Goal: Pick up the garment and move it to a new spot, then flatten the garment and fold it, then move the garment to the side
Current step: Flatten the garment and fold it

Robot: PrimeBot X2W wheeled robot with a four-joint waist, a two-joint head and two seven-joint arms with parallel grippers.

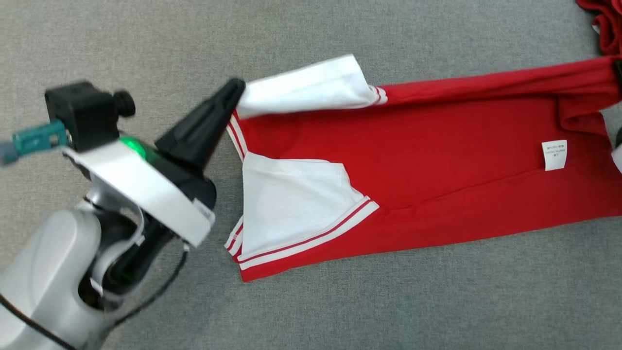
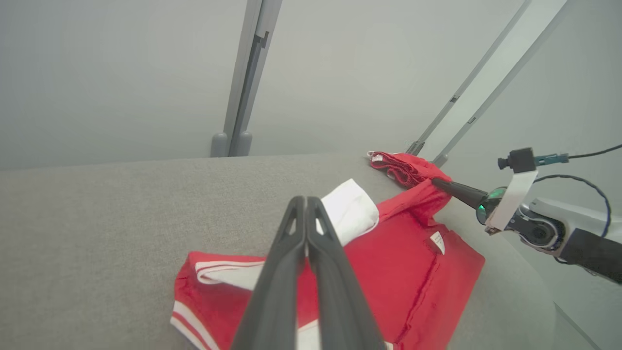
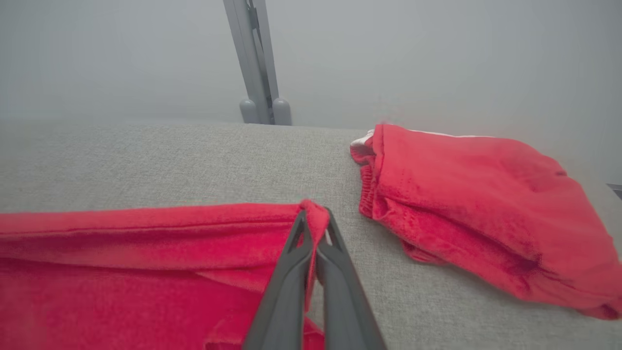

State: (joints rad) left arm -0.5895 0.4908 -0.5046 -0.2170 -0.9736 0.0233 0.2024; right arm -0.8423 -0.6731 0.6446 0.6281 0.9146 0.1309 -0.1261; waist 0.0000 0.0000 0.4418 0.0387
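The garment [image 1: 437,180] is a red shirt with white, red-striped sleeves, spread lengthwise across the grey cloth surface. My left gripper [image 1: 239,91] is shut on the far white sleeve [image 1: 306,87] at the shirt's left end, holding that corner slightly raised. In the left wrist view its fingers [image 2: 306,201] are pressed together in front of the sleeve [image 2: 352,209]. My right gripper [image 3: 316,216] is shut on a pinch of the red hem at the shirt's right end. The left wrist view shows that gripper [image 2: 434,182] too, holding the far corner.
A second red garment [image 3: 476,204] lies bunched just beyond the shirt's right end, near the surface's far corner [image 1: 602,24]. A white label [image 1: 554,154] shows on the shirt. Grey frame posts [image 2: 243,97] stand behind the surface. Open grey cloth lies in front of the shirt.
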